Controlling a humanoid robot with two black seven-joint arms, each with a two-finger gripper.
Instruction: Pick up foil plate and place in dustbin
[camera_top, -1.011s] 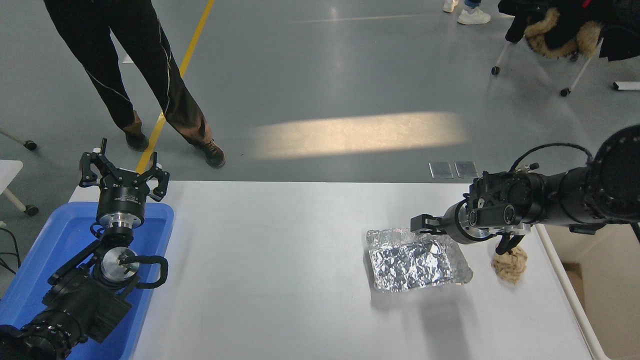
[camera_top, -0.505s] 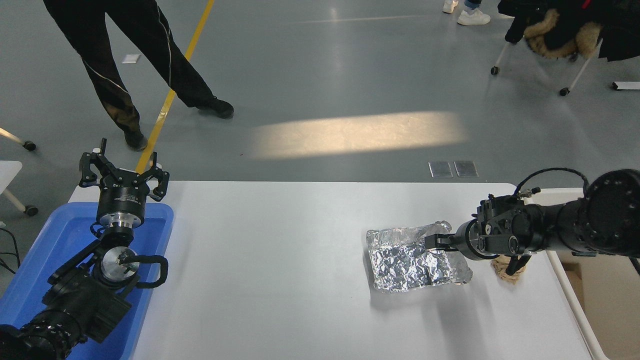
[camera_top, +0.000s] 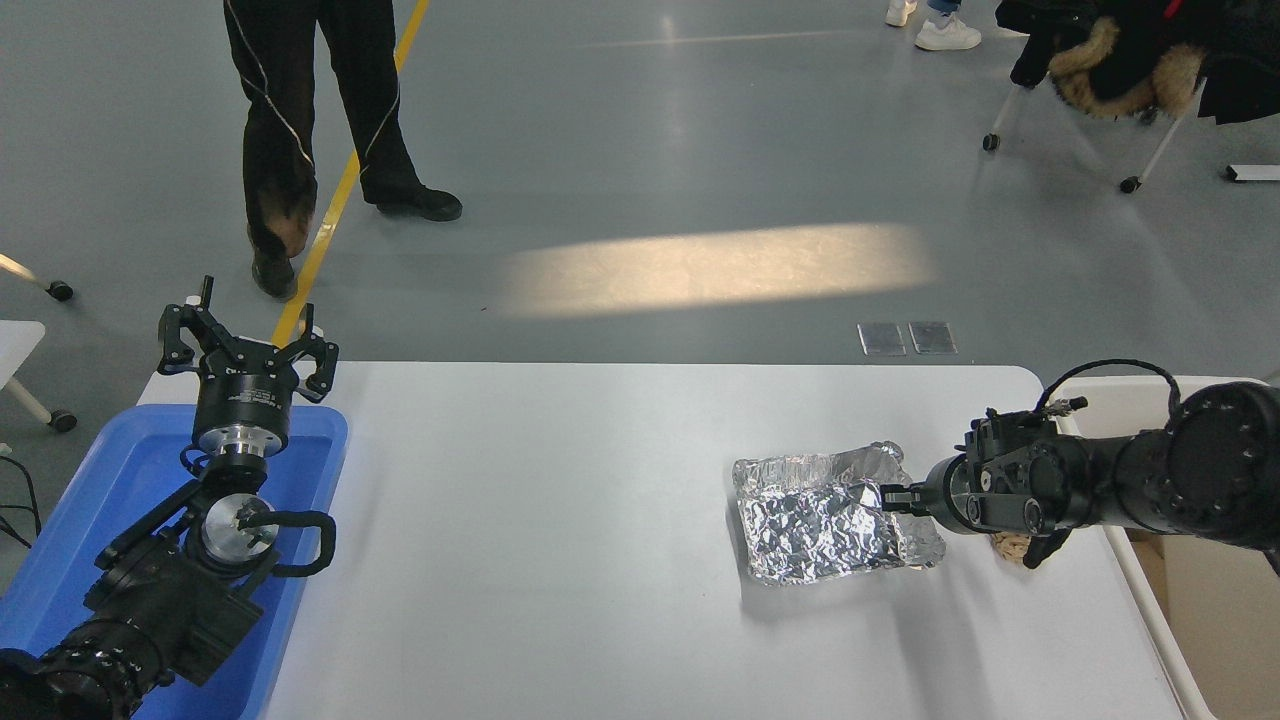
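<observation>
The foil plate (camera_top: 830, 516) lies right of centre on the tabletop (camera_top: 560, 560). The right claw (camera_top: 898, 497) is at its right rim; whether it grips, I cannot tell. Light, easily crumpled foil: pinch the raised rim.

The white worktop (camera_top: 560, 560) is bare across its whole middle and front, so there is lots of room to pass there. On the right, the shiny crinkled silver foil plate (camera_top: 820, 520) lies flat, with the black right end effector (camera_top: 900, 497) at its right edge. A small brown crumpled paper ball (camera_top: 1012, 545) sits just beside that arm. The bright blue plastic tub (camera_top: 120, 480) and the parked black left end effector (camera_top: 245, 350) fill the left side.
</observation>
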